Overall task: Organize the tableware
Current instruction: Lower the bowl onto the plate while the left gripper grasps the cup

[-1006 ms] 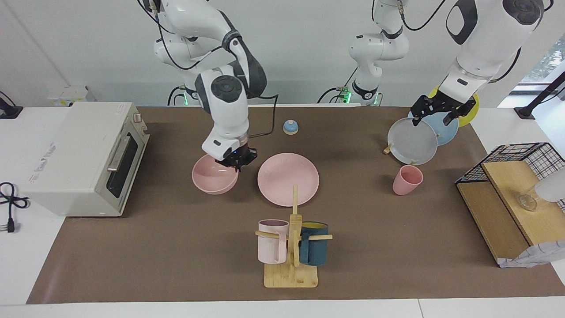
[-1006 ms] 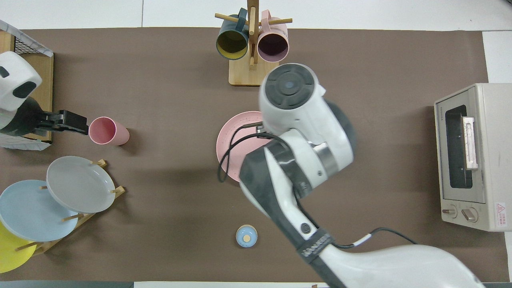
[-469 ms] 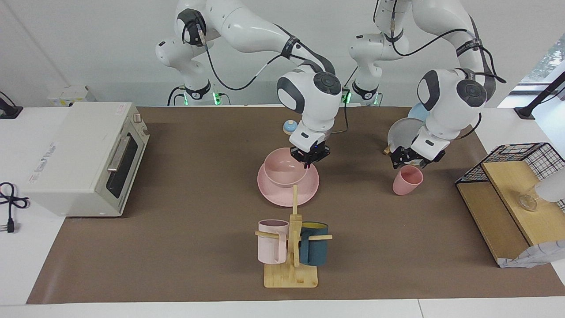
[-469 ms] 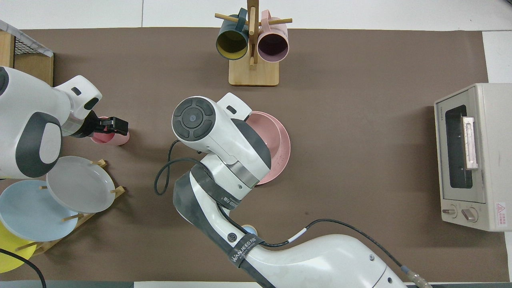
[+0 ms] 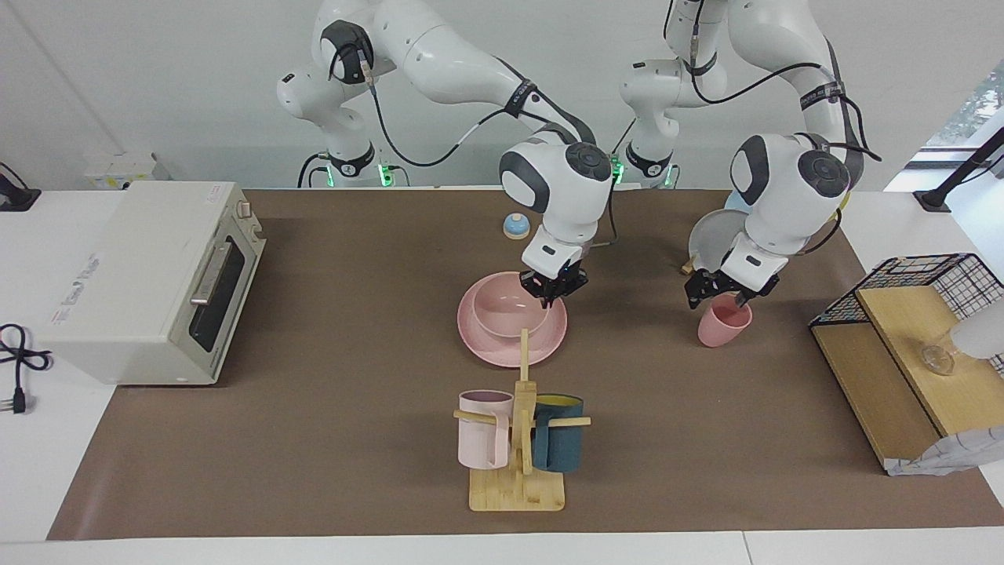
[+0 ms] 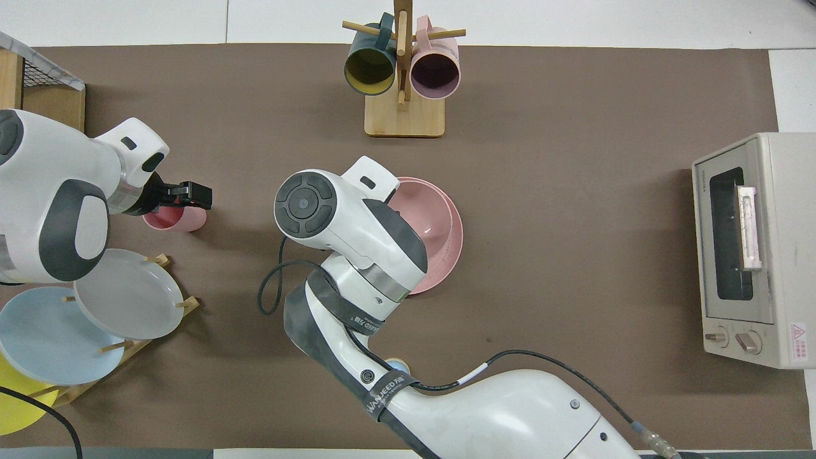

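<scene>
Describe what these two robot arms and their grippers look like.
Both arms are glossy white with rounded dark grey joint caps. Black cables run along them, strapped by black bands; one band bears white lettering. The left gripper and right gripper are small, black and two-fingered.

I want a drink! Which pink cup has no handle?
The pink cup standing alone on the table, under the left arm's fingers. The other pink one is a mug with a handle, hanging on the wooden stand.

Plain white wall (image 5: 157,78) at the robots' end. White table (image 5: 47,439) under a brown mat (image 5: 314,439). Window (image 5: 976,110) at the left arm's end, daylight coming in.
</scene>
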`<move>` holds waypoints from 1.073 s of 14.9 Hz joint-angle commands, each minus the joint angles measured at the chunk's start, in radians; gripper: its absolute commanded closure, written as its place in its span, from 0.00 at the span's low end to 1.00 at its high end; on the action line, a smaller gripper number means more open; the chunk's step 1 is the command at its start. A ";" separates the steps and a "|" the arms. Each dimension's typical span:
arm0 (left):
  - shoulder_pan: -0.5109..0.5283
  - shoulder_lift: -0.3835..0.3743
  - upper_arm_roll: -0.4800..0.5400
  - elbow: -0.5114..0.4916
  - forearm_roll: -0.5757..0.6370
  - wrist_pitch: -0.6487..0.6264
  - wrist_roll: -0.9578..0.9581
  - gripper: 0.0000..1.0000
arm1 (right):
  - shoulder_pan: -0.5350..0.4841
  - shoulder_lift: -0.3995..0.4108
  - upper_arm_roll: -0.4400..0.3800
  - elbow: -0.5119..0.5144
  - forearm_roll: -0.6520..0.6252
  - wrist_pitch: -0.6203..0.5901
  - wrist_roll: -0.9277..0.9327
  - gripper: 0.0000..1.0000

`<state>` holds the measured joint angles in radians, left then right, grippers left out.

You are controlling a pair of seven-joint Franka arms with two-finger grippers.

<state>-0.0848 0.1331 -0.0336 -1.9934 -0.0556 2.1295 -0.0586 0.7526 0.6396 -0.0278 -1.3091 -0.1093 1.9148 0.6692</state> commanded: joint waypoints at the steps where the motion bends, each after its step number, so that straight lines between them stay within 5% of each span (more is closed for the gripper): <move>1: -0.009 0.022 0.007 -0.015 -0.010 0.039 -0.004 0.00 | -0.006 -0.014 0.003 -0.032 0.000 0.015 0.015 1.00; 4: -0.009 0.025 0.007 -0.019 -0.010 0.049 -0.001 0.08 | -0.009 -0.017 0.003 -0.055 0.049 0.043 0.018 1.00; 5: -0.009 0.025 0.007 -0.021 -0.010 0.047 0.000 0.21 | -0.009 -0.021 0.003 -0.052 0.068 0.038 0.018 1.00; 8: -0.009 0.023 0.009 -0.021 -0.010 0.036 0.003 1.00 | -0.004 -0.021 0.003 -0.058 0.069 0.035 0.021 1.00; 11: -0.007 0.023 0.011 -0.021 -0.010 0.036 0.025 1.00 | -0.006 -0.020 0.003 -0.059 0.069 0.042 0.021 1.00; 16: -0.007 0.029 0.011 0.019 -0.010 0.012 0.023 1.00 | -0.010 -0.021 0.003 -0.024 0.077 -0.006 0.021 0.37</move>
<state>-0.0853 0.1636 -0.0299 -1.9920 -0.0557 2.1521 -0.0497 0.7513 0.6358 -0.0300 -1.3365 -0.0475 1.9366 0.6726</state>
